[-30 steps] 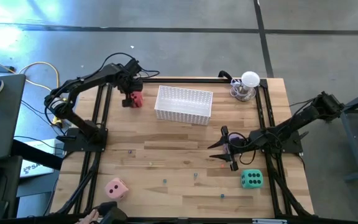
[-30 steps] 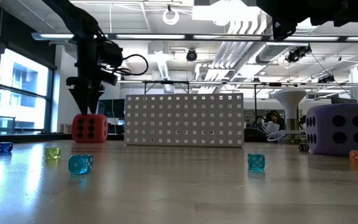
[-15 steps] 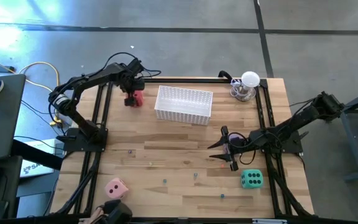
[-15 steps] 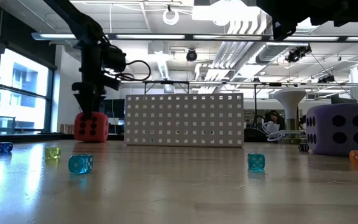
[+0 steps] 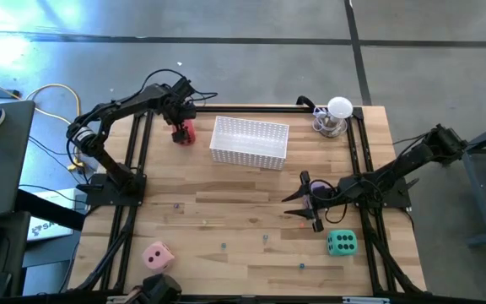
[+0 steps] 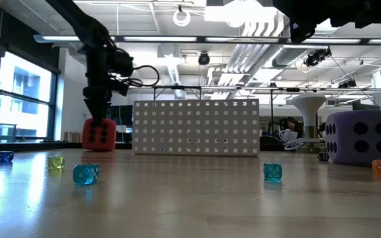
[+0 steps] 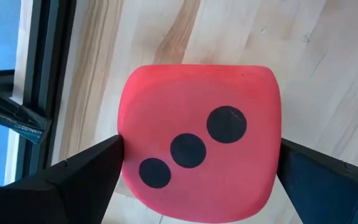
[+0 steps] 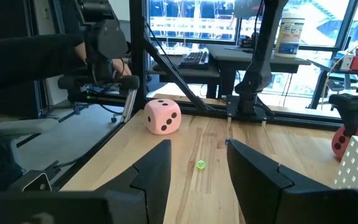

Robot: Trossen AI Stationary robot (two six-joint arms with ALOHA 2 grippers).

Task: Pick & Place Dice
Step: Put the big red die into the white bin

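Observation:
A red die (image 7: 197, 137) rests on the wood table (image 5: 226, 211) at the far left, just left of the white perforated basket (image 5: 250, 142). My left gripper (image 7: 197, 146) points straight down over the die (image 6: 99, 134), open, one finger on each of two opposite sides. Whether the fingers touch it, I cannot tell. My right gripper (image 8: 197, 168) is held level above the table's right half, open and with nothing between its fingers. The pink die (image 5: 158, 255) lies near left and the green die (image 5: 341, 244) near right. A purple die (image 6: 361, 137) shows at the right of the low view.
Several small coloured dice (image 6: 84, 173) are scattered over the near half of the table. A white lamp-like thing (image 5: 336, 114) stands at the far right corner. Black frame rails (image 5: 137, 169) run along the table's left and right sides. A person's dark sleeve shows beyond the table in the right wrist view.
My left gripper has come down over the red die and rolled a little about its own axis, staying open. Its fingers now reach down beside the die's sides instead of hanging above it.

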